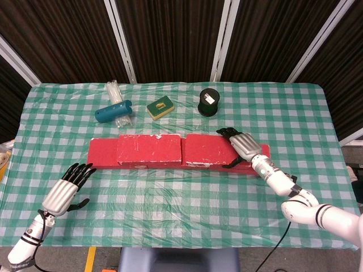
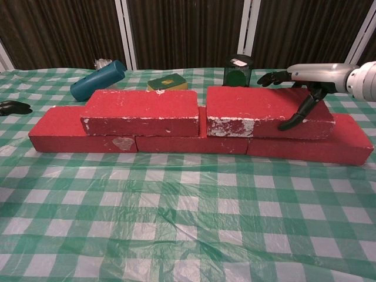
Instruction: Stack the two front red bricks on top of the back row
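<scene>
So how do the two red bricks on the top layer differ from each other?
The right top brick has the right hand resting on it; the left top brick stands untouched. The right one's front face shows a larger white scuffed patch. Both are red, lie flat and sit atop the bottom row.

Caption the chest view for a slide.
Right robot hand grips the right upper brick atop the back row.

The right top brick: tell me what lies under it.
The right top brick rests on the back row of red bricks, bridging two of them. The right hand grips its right end. The contact surface beneath is hidden.
</scene>
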Motion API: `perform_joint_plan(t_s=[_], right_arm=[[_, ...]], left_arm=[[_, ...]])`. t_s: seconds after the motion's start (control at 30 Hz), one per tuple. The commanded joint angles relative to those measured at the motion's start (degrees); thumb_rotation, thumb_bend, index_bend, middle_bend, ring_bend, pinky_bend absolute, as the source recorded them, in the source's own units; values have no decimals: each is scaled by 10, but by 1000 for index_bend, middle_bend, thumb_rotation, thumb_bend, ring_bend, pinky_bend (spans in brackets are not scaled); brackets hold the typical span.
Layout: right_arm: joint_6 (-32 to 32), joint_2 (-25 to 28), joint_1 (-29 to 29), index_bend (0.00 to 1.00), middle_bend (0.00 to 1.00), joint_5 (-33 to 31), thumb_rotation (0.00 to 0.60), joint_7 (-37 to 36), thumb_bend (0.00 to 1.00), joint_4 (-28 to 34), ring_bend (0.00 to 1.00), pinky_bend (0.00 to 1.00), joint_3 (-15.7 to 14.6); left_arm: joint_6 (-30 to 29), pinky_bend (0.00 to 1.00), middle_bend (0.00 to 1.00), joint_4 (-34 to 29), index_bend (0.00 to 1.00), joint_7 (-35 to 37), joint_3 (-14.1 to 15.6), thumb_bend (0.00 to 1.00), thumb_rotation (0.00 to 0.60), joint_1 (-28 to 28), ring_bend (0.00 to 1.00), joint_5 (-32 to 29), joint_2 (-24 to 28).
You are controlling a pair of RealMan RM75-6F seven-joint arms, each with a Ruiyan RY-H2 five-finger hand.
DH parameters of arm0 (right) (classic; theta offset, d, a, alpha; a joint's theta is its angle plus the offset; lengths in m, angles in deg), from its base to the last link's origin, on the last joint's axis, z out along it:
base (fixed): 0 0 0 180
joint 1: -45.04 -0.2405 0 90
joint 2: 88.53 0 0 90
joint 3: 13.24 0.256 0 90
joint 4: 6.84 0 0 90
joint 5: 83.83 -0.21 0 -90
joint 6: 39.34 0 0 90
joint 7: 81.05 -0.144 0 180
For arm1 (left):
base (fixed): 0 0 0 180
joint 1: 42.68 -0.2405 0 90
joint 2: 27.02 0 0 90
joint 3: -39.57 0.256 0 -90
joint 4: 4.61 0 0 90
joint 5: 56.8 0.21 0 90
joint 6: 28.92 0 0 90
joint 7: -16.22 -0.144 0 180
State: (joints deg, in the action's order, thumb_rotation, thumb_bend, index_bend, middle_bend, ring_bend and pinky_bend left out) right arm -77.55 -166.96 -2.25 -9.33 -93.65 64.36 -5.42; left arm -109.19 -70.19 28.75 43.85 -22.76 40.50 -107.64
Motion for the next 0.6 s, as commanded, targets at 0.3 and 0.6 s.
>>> perform_joint_plan(t_s=[0.3, 0.6], right_arm=[[7, -7, -3, 0, 134, -22, 600, 32, 62, 1, 109, 361, 3], [5, -10, -1, 0, 126, -33, 585, 41, 29, 1, 66, 236, 5]], left_arm=[[-3, 9, 0, -3, 0, 0, 2, 259, 600, -1, 0, 4, 2], [-2, 9, 0, -4, 0, -1, 1, 260, 600, -1, 0, 2, 2]])
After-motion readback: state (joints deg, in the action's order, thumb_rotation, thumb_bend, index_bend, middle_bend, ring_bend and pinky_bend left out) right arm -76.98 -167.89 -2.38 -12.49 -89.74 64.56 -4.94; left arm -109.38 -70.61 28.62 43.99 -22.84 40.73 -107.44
